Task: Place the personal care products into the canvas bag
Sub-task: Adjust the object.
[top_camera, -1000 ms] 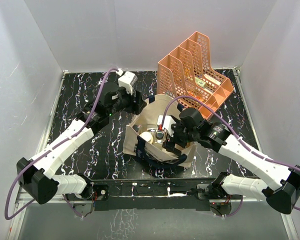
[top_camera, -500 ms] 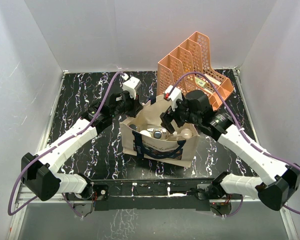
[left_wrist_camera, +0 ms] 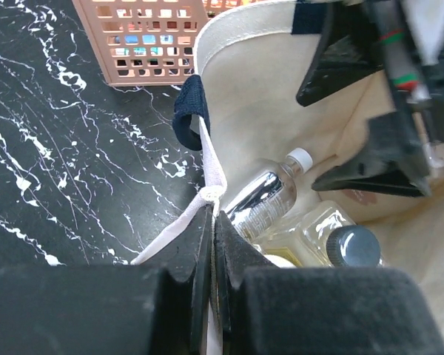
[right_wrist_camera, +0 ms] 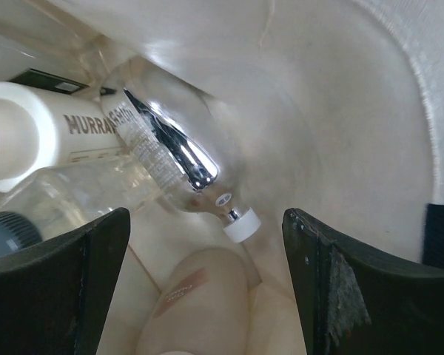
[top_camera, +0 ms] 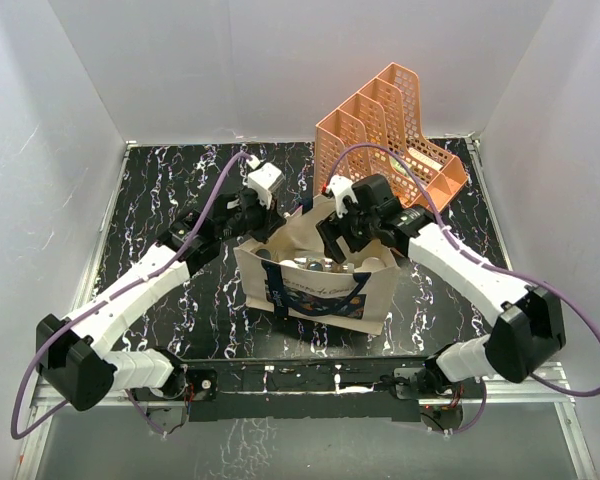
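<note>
Left gripper (left_wrist_camera: 212, 222) — jaws clenched on the rim of the canvas bag (left_wrist_camera: 259, 111), pinching the fabric edge at lower centre of the left wrist view. A navy handle (left_wrist_camera: 189, 111) folds over the rim just above the pinch.

Right gripper (right_wrist_camera: 206, 222) — jaws spread wide, grasping nothing, with both fingers (right_wrist_camera: 59, 285) lowered inside the bag mouth.

The personal care products lie inside the bag, beyond those fingers:
- silver bottle (right_wrist_camera: 170, 155), centre, white cap; its fine print is too small to read
- cream bottle (right_wrist_camera: 37, 137), upper left, lettered "MURRA"; the rest is hidden
- clear glass bottle (right_wrist_camera: 66, 196), left, dark cap at the frame edge
- tan bottle (right_wrist_camera: 196, 303), bottom centre; its label is blurred

In the overhead view the left arm extends from lower left to the bag's far-left rim. The right arm bends in from lower right, its wrist pitched down into the opening. The bag stands upright at the centre of the black marbled table (top_camera: 170, 190); its dark print is illegible. A peach mesh organizer (top_camera: 390, 140) stands behind it, upper right.
</note>
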